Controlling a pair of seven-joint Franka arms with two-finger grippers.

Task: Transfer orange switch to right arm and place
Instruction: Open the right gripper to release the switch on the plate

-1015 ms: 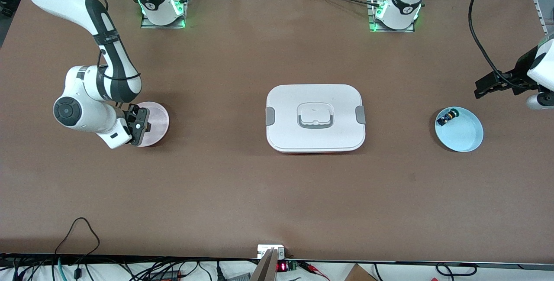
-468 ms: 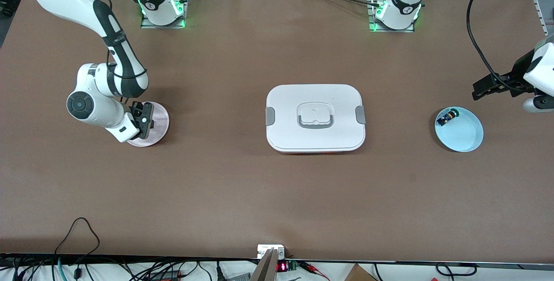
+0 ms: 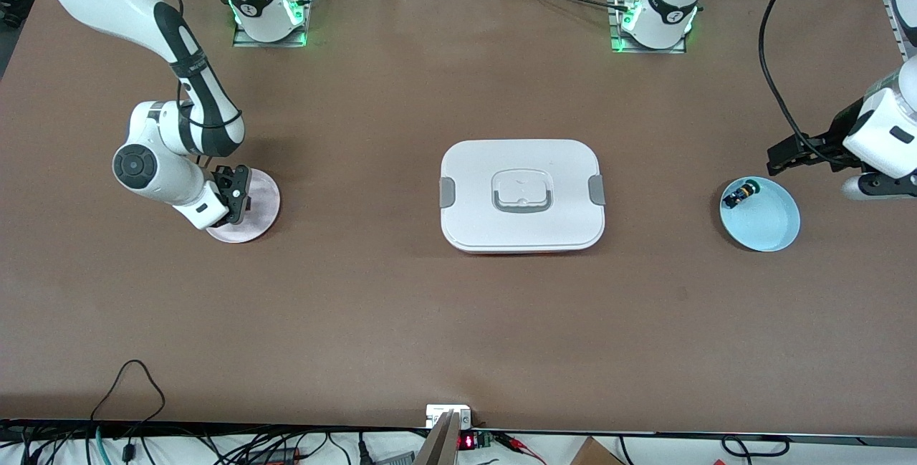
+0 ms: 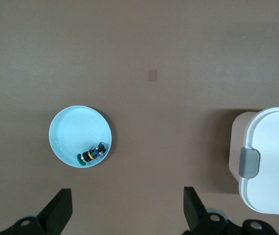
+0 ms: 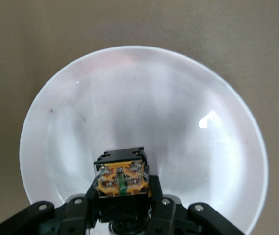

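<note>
A lidded box (image 3: 522, 195) sits mid-table between two dishes, one (image 3: 252, 216) toward the right arm's end, one (image 3: 766, 218) toward the left arm's.

Matt brown table (image 3: 401, 322), glossy pale plate (image 5: 144, 98), smooth white plastic lidded box (image 3: 522, 195).

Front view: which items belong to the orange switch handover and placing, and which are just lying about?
In the job:
- orange switch, gripped by the right gripper over the pink plate
- left gripper, fingers open, in the air beside the blue bowl

Lying about:
- white lidded box, mid-table
- blue bowl
- black-and-blue part with green cap, in that bowl
</note>
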